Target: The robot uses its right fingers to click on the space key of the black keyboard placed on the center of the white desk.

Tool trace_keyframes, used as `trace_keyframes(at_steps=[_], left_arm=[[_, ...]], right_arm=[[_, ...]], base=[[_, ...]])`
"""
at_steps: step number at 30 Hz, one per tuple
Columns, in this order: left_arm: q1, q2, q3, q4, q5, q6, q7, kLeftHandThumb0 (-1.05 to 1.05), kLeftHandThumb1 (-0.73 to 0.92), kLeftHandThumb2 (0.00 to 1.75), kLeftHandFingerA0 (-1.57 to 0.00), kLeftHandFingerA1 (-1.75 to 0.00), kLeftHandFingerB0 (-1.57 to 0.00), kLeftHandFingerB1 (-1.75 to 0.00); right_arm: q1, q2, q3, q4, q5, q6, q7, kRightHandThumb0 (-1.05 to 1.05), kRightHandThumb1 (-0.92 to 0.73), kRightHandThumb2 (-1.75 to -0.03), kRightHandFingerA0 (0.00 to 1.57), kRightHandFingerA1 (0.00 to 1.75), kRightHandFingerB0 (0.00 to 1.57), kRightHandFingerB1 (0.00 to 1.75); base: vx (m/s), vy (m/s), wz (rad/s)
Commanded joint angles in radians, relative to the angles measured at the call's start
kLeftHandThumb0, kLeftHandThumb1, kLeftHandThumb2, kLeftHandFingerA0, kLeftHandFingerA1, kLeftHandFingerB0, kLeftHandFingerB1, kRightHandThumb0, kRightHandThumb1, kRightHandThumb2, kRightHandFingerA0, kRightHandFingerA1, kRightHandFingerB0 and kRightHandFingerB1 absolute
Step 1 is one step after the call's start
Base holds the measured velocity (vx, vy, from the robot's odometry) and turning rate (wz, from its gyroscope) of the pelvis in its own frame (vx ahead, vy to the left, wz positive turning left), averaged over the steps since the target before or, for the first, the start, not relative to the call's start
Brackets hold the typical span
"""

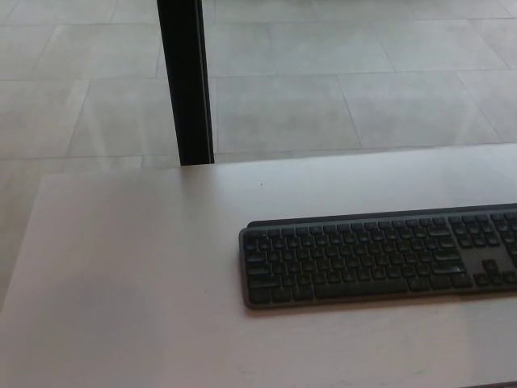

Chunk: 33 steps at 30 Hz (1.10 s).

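Well, neither of my hands shows, so their state is unknown; the keyboard [380, 257] lies lengthwise to my right, favouring that arm.

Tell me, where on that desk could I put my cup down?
The desk is bare left of the keyboard, and in the strip behind it toward the black post. The right side is crowded: the keyboard runs off the picture's edge.
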Motion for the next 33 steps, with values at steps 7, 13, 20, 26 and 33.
trace_keyframes(at_steps=[7,13,20,26,33], left_arm=[[0.017,0.033,-0.016,0.001,-0.013,-0.035,0.005,-0.3,0.52,0.55,-0.75,-0.64,-0.72,-0.55],[0.024,0.031,-0.015,-0.005,-0.02,-0.035,0.003,-0.32,0.51,0.54,-0.72,-0.63,-0.7,-0.55],[0.01,0.036,-0.009,0.015,-0.033,-0.028,-0.006,-0.31,0.54,0.54,-0.68,-0.62,-0.71,-0.55],[0.003,0.041,-0.019,0.013,-0.026,-0.024,0.008,-0.3,0.53,0.55,-0.75,-0.66,-0.71,-0.56],[0.003,0.039,-0.021,0.005,-0.025,-0.026,0.009,-0.3,0.54,0.55,-0.73,-0.65,-0.7,-0.56]], right_arm=[[0.092,0.028,0.353,-0.006,-0.203,-0.049,0.116,-0.12,-0.61,-0.58,0.74,1.37,0.58,0.43],[0.068,0.018,0.473,0.098,-0.304,-0.111,0.1,-0.19,-0.59,-0.59,0.79,1.36,0.58,0.42],[0.064,0.011,0.568,0.144,-0.397,-0.156,0.089,-0.27,-0.62,-0.58,0.84,1.43,0.59,0.4],[0.08,-0.013,0.684,0.18,-0.534,-0.252,0.046,-0.28,-0.62,-0.58,0.77,1.42,0.63,0.41],[0.13,-0.042,0.802,0.187,-0.679,-0.361,-0.034,-0.3,-0.62,-0.58,0.76,1.45,0.66,0.43]], base=[[0.0,0.0,0.0],[0.0,0.0,0.0],[0.0,0.0,0.0],[0.0,0.0,0.0],[0.0,0.0,0.0]])
